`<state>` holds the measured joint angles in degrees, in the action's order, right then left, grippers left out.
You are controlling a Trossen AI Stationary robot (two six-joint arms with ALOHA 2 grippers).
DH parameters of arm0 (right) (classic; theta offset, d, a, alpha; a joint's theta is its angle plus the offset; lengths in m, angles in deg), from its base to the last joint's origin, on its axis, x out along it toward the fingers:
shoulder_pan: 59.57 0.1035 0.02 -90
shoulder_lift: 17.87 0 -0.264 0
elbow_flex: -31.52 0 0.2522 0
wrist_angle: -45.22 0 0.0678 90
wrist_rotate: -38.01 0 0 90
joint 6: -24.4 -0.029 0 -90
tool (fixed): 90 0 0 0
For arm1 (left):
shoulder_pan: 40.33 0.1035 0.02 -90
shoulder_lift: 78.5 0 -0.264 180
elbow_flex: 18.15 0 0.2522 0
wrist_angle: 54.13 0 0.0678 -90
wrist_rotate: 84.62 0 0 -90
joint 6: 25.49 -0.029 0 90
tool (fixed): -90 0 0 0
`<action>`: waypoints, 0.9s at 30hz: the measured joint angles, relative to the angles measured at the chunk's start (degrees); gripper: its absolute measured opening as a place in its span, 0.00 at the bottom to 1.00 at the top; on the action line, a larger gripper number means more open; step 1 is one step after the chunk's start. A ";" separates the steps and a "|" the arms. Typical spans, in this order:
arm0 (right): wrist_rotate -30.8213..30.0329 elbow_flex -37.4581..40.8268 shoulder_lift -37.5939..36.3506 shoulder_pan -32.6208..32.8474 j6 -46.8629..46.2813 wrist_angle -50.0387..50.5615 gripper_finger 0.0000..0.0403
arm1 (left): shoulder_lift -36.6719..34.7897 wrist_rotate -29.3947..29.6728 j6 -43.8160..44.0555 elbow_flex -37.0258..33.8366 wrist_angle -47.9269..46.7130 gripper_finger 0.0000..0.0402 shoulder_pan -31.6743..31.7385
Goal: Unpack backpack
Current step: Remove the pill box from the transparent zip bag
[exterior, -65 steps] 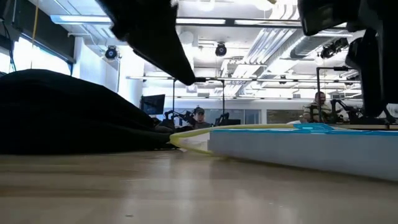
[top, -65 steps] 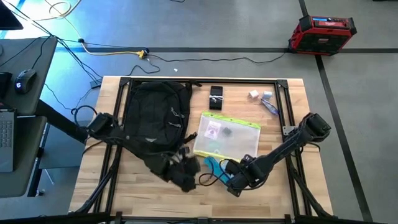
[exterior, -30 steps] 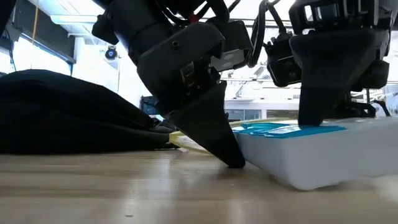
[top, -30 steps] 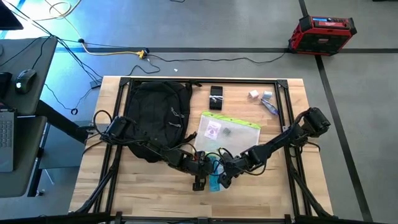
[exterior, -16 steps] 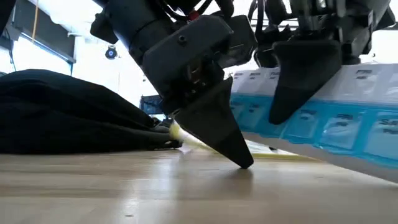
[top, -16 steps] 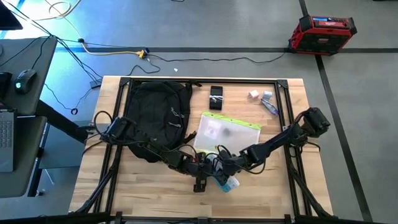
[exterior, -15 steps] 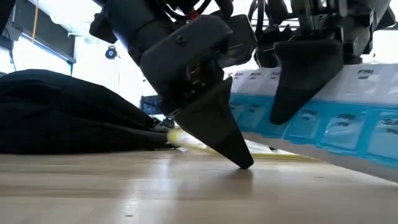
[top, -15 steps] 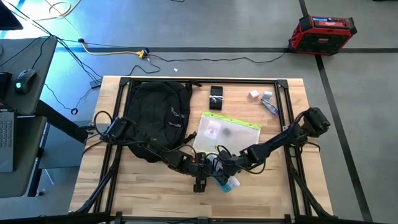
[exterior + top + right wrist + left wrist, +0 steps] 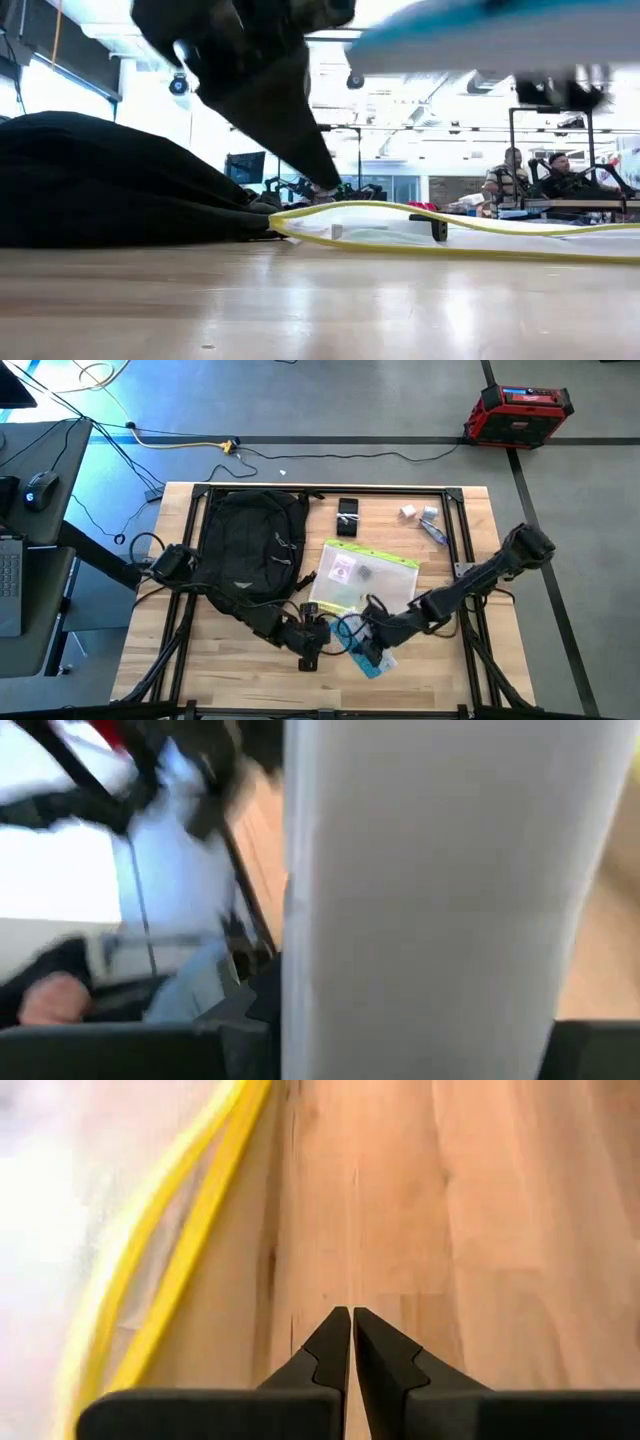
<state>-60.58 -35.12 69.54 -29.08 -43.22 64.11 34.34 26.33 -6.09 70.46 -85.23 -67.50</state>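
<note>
The backpack (image 9: 250, 552) lies on the table's (image 9: 465, 670) left half. I judge I'm mid-removal: my right claw (image 9: 368, 650) grips a blue-and-white pill organizer (image 9: 372, 660), which next needs setting down on bare wood. My left claw (image 9: 308, 652) hangs closed and empty beside it.

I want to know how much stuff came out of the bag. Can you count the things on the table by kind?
Backpack: 1
Yellow-edged clear pouch: 1
Blue and white pill organizer, held by the right gripper: 1
Small black item by the far edge: 1
Small items near the far right corner, too small to tell: about 3
Total: about 7
</note>
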 joint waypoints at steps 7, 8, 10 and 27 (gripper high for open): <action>-9.73 -0.41 -9.27 -11.25 7.07 19.11 0.29 | -0.20 2.71 0.13 -0.07 -1.57 0.00 -0.93; -10.05 -0.40 -10.21 -14.29 8.03 22.13 0.29 | -0.20 2.70 0.46 -0.07 -2.05 0.00 -0.93; -10.00 -0.40 -11.45 -21.14 10.77 26.40 0.29 | -0.20 2.69 0.61 -0.09 -2.16 0.00 -0.93; 15.32 15.25 -4.33 -69.15 21.38 -4.90 0.29 | -0.20 2.78 1.02 -0.09 -2.06 0.00 -1.02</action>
<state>-45.26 -19.87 65.21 -98.23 -21.85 59.21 34.14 29.11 -5.07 70.37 -87.28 -68.51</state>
